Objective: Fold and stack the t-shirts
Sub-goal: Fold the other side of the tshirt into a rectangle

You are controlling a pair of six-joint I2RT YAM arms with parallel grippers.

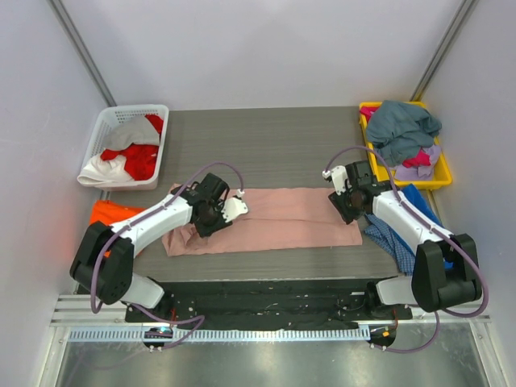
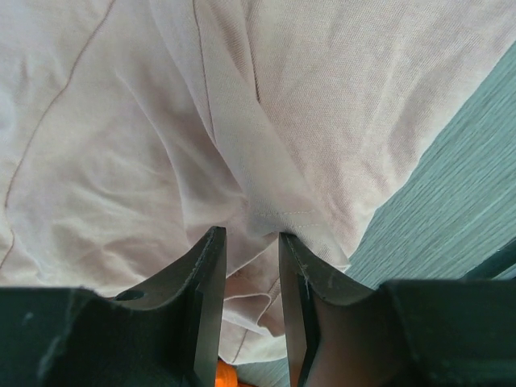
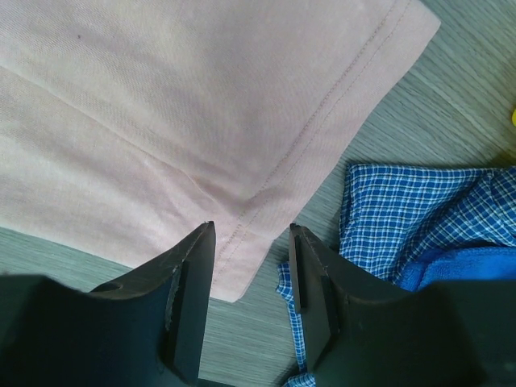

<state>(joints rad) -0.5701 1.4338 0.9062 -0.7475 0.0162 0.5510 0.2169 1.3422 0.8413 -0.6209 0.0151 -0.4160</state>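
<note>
A large dusty-pink t-shirt [image 1: 290,219] lies as a long folded band across the middle of the table. My left gripper [image 1: 230,208] is over its left part; in the left wrist view the jaws [image 2: 248,234] stand narrowly apart with a bunched fold of the pink fabric [image 2: 161,121] lying below the tips. My right gripper [image 1: 343,201] is at the shirt's right end; in the right wrist view it [image 3: 250,227] is open and empty just above the hemmed corner of the pink shirt [image 3: 161,97]. An orange t-shirt [image 1: 109,214] lies at the left edge, partly under my left arm.
A white basket [image 1: 105,121] at the back left holds red and white shirts. A yellow bin [image 1: 442,173] at the back right holds grey-teal, magenta and lavender shirts. A blue checked cloth [image 3: 411,210] with a plain blue one lies beside the pink shirt's right end.
</note>
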